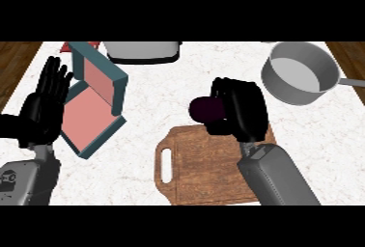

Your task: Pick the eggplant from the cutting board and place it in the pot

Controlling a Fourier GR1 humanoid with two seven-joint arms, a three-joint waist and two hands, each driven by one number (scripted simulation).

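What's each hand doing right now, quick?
Left hand: open, fingers up, holding nothing.
Right hand: closed around the eggplant, at the cutting board's far edge.

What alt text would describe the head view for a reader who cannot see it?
The right robot hand curls round a dark eggplant at the far edge of the cutting board, with the grey pot at upper right. The left robot hand rests open at the left.

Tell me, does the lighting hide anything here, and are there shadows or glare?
Head view: even light, no glare on the pot; the dark eggplant almost merges with the black right hand curled round it; no cast shadow shows on the cutting board.
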